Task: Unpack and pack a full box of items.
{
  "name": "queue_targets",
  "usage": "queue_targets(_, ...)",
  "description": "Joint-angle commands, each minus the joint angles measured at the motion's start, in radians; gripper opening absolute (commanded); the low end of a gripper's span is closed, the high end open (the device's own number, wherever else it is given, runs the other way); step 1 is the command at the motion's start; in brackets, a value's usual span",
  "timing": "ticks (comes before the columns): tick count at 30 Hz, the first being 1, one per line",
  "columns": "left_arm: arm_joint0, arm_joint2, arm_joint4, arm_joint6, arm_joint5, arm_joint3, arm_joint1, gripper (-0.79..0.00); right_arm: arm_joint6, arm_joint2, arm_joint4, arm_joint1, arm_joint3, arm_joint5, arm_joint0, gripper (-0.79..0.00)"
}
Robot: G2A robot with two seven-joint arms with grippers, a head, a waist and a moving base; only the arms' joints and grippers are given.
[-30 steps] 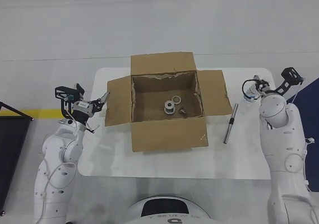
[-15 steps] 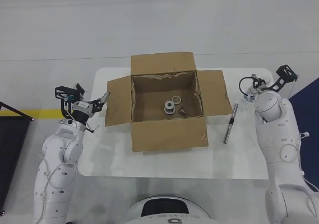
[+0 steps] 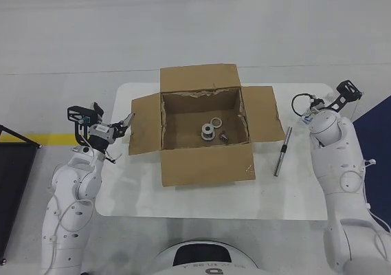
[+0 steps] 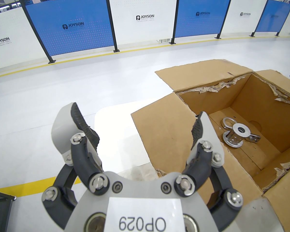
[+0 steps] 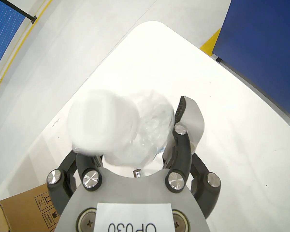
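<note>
Shows a cardboard box [image 3: 205, 166] open mid-bench [image 3: 147, 199], flaps spread, with a flanged metal fitting [image 3: 212, 129] and a ring [image 4: 228, 122] on its floor. Puts the left gripper [image 4: 138, 112] just beside the box's left flap, elbow bent, fingers spread wide, nothing between them. Puts the right gripper [image 5: 133, 126] above the bench's far right corner, arm folded, fingers closing around a clear plastic item [image 5: 104, 126] with a white top. Has a metal rod [image 3: 282, 151] lying between box and right arm. Bears a white printed label [image 4: 137, 223] on each wrist plate.
</note>
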Motion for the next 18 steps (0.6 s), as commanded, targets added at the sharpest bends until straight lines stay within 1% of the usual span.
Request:
queue_targets(1, 0.0, 0.0, 0.0, 0.0, 0.0, 0.0, 0.0, 0.0, -0.003, -0.003, -0.001, -0.001, 0.0, 0.001, 0.0, -0.489)
queue_targets(3, 0.0, 0.0, 0.0, 0.0, 0.0, 0.0, 0.0, 0.0, -0.005, -0.003, 0.001, -0.002, -0.007, 0.002, -0.004, -0.542)
queue_targets(7, 0.0, 0.0, 0.0, 0.0, 0.0, 0.0, 0.0, 0.0, -0.009, 0.0, 0.0, -0.002, -0.023, 0.005, -0.016, -0.69)
queue_targets(8, 0.0, 0.0, 0.0, 0.0, 0.0, 0.0, 0.0, 0.0, -0.01, 0.001, 0.001, -0.002, -0.028, 0.006, -0.02, -0.705)
queue_targets(9, 0.0, 0.0, 0.0, 0.0, 0.0, 0.0, 0.0, 0.0, -0.011, 0.002, 0.002, -0.002, -0.034, 0.007, -0.024, -0.742)
queue_targets(11, 0.0, 0.0, 0.0, 0.0, 0.0, 0.0, 0.0, 0.0, -0.019, 0.008, 0.008, -0.002, -0.053, 0.002, -0.038, -0.785)
queue_targets(15, 0.0, 0.0, 0.0, 0.0, 0.0, 0.0, 0.0, 0.0, -0.065, 0.035, 0.039, -0.002, -0.137, -0.016, -0.098, -0.785)
queue_targets(18, 0.0, 0.0, 0.0, 0.0, 0.0, 0.0, 0.0, 0.0, -0.117, 0.072, 0.076, -0.002, -0.257, -0.039, -0.18, -0.785)
